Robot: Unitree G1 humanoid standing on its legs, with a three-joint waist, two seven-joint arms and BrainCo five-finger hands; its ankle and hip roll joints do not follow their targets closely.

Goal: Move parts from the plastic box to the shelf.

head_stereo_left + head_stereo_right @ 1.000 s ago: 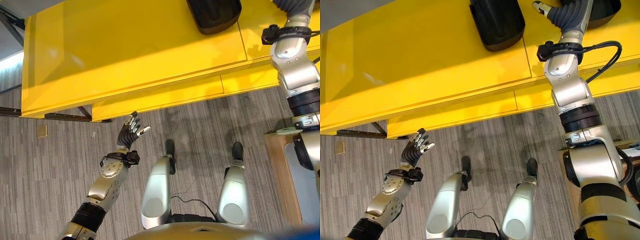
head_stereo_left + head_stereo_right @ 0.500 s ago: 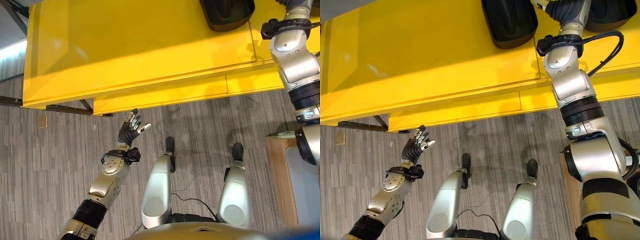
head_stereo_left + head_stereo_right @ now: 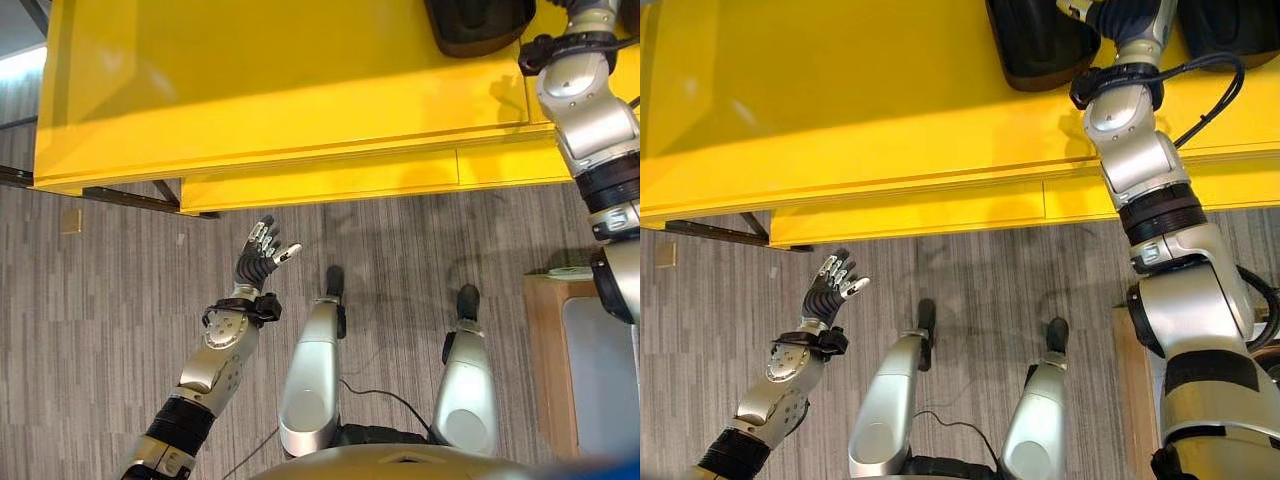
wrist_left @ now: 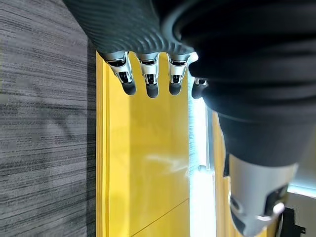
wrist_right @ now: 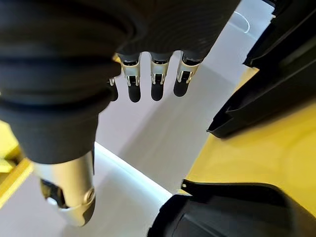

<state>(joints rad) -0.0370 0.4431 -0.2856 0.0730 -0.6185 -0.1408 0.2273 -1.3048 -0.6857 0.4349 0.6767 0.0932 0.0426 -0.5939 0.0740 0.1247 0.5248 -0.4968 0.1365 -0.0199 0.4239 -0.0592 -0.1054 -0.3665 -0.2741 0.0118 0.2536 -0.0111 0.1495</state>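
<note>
Presumably a reach toward a part: the right hand [image 5: 148,74], fingers straight and empty, extends over the far right of the yellow bench [image 3: 250,90], between two black moulded parts [image 3: 1040,45] that lie at the bench's far edge. Next it must close on one. The left hand [image 3: 262,258] hangs open above the floor. Both parts are cut off; box and shelf cannot be identified.
</note>
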